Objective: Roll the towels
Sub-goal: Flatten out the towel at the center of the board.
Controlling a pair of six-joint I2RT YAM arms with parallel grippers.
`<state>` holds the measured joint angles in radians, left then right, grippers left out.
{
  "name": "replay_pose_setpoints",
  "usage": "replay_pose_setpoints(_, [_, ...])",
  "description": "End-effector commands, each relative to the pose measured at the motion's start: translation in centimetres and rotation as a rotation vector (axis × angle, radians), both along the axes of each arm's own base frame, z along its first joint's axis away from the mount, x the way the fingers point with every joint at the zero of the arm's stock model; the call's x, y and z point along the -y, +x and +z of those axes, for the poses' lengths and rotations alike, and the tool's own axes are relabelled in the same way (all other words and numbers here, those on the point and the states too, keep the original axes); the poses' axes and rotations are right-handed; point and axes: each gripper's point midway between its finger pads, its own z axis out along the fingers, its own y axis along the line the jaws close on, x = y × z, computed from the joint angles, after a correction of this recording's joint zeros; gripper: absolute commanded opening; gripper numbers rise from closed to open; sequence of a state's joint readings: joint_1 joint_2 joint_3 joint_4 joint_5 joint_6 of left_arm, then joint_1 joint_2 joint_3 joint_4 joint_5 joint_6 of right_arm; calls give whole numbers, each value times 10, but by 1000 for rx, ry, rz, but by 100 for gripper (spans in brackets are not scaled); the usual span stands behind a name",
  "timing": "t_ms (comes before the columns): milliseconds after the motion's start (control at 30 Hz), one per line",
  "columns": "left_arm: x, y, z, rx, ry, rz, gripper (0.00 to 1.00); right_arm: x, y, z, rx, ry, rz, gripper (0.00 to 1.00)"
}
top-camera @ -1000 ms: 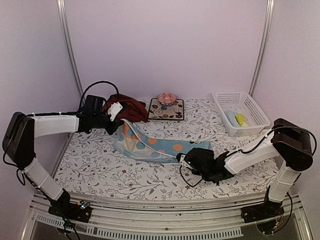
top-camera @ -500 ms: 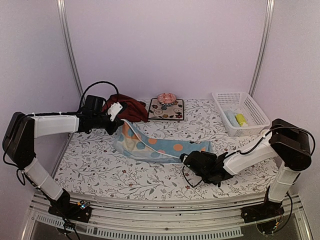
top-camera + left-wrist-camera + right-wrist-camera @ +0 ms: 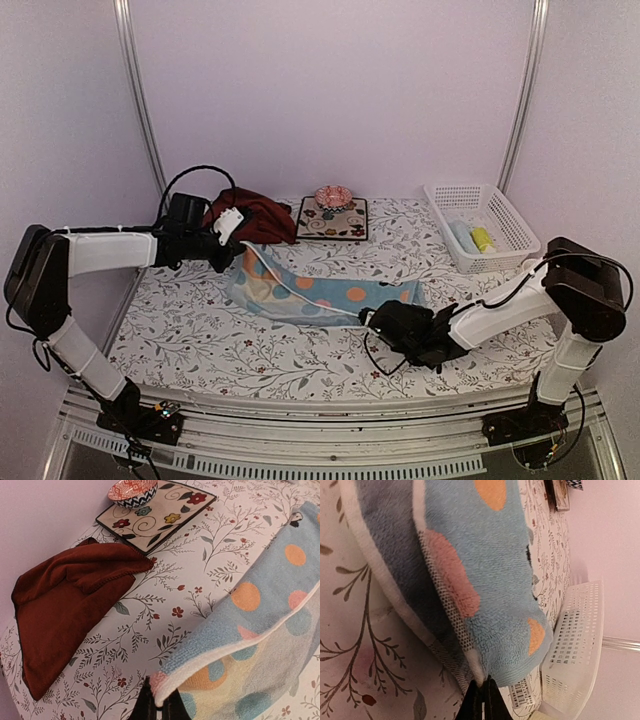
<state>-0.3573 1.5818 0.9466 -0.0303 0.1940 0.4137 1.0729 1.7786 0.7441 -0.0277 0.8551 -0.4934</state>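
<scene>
The light blue towel [image 3: 320, 285] with coloured dots is stretched across the middle of the table between both grippers. My left gripper [image 3: 240, 238] is shut on its far left corner and holds it lifted; in the left wrist view the gripper [image 3: 161, 706] pinches the white hem of the towel [image 3: 260, 605]. My right gripper [image 3: 366, 318] is shut on the near right edge, and the right wrist view shows the gripper [image 3: 482, 692] clamped on the folded towel [image 3: 490, 575]. The dark red towel [image 3: 255, 212] lies crumpled at the back left. Small yellow [image 3: 482, 238] and pale blue [image 3: 462, 236] towels lie in the basket.
A white plastic basket [image 3: 503, 215] stands at the back right, close to the right arm. A square floral mat [image 3: 345, 222] with a patterned bowl [image 3: 333, 196] on it sits at the back centre. The white floral covering [image 3: 200, 330] spans the table.
My right gripper has shut on the towel's near right edge and shifted slightly. The left arm still holds its corner in the same place.
</scene>
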Motion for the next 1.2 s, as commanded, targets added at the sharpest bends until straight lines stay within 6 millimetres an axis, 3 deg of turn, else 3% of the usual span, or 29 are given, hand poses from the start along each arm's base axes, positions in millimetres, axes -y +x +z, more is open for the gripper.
replay_pose_setpoints(0, [-4, -2, 19, 52, -19, -8, 0, -13, 11, 51, 80, 199, -15, 2])
replay_pose_setpoints(167, [-4, -8, 39, 95, -30, -34, 0, -13, 16, 92, 96, 382, -27, 2])
replay_pose_setpoints(367, [-8, -17, 68, 170, -28, -56, 0, -11, 21, 116, 127, 449, -51, 2])
replay_pose_setpoints(467, [-12, -25, 89, 227, -30, -62, 0, -7, 26, 138, 180, 498, -82, 2])
replay_pose_setpoints(667, [-21, -61, 125, 341, -26, -108, 0, 16, 27, 205, 331, 619, -157, 2])
replay_pose_setpoints(800, [-30, -91, 133, 415, -17, -128, 0, 35, 14, 241, 408, 730, -175, 2])
replay_pose_setpoints(867, [-36, -104, 137, 444, -16, -120, 0, 35, 2, 254, 426, 778, -154, 2])
replay_pose_setpoints(1033, [-46, -140, 146, 475, -39, -127, 0, 37, -18, 269, 465, 786, -180, 2])
replay_pose_setpoints(1167, [-52, -159, 150, 474, -82, -110, 0, 42, -18, 271, 510, 766, -263, 2])
